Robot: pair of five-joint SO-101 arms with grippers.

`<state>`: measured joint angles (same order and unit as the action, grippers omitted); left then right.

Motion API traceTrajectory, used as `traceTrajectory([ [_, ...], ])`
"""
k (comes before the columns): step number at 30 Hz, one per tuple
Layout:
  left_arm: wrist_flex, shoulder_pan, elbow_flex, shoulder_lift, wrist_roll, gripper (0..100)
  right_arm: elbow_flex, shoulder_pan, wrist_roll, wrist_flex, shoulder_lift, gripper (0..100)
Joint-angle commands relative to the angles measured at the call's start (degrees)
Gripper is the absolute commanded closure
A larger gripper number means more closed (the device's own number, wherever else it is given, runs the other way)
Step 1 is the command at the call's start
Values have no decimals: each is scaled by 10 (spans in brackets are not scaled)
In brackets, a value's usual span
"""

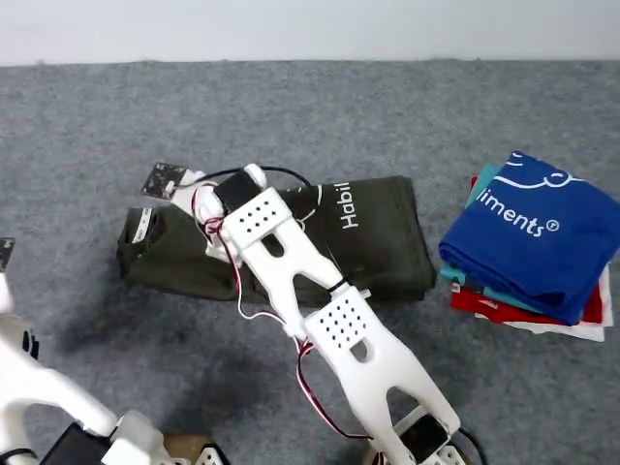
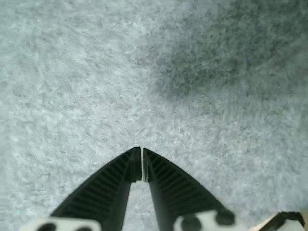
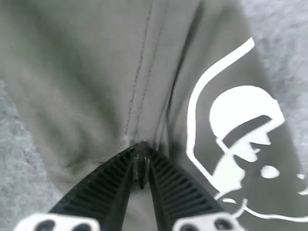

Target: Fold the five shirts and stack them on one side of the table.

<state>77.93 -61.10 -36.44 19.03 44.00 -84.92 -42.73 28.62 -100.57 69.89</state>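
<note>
- Worktop point(image 1: 310, 107): a grey, carpet-like surface is carrying all the cloth.
- Olive shirt point(image 1: 387, 232): it is lying left of centre as a long band. It is folded lengthwise but not yet into a compact square, and its white print is facing up.
- Stack point(image 1: 542, 291): it is sitting by the right edge with the blue shirt point(image 1: 528, 242) on top. Teal, red and white layers are showing beneath. Four shirts appear done, so the olive one is judged the fifth and last.
- Right arm point(image 1: 339, 329): it is reaching from the front edge over the olive shirt's left half.
- Right gripper point(image 3: 139, 161): the jaws are closed and pinching a ridge of olive fabric at a stitched seam point(image 3: 137, 82), beside the print.
- Left gripper point(image 2: 142, 156): the jaws are shut on nothing, hanging over bare worktop near the front-left corner.
- Step in hand (judgement): the robot is making the cross fold of the last shirt.
- Next move (judgement): this is calling for lifting the pinched end and laying it over toward the right end, with the grip firm so the layers are not slipping. The bundle then goes onto the stack.
</note>
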Motion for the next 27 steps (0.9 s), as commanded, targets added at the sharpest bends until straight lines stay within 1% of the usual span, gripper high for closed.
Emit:
traceTrajectory([
  [1, 34, 4, 54, 24, -21, 985, 14, 8, -5, -25, -91, 989],
  [5, 58, 4, 77, 24, -26, 985, 118, 9, -6, -24, -133, 989],
  [10, 104, 1, 95, 25, -26, 985, 265, 21, -7, -18, -137, 989],
  [12, 125, 0, 110, 25, -26, 985, 271, 36, -8, -15, -141, 989],
  [14, 143, 0, 130, 25, -26, 985, 247, 51, -25, -24, -155, 989],
  [17, 173, 0, 166, 25, -32, 985, 226, 78, -58, -24, -217, 989],
  [20, 197, 0, 204, 25, -63, 985, 258, 100, -72, -25, -294, 989],
  [24, 208, 0, 240, 25, -98, 985, 385, 128, -91, -24, -420, 989],
  [27, 211, 0, 240, 39, -107, 985, 499, 144, -104, -23, -501, 989],
])
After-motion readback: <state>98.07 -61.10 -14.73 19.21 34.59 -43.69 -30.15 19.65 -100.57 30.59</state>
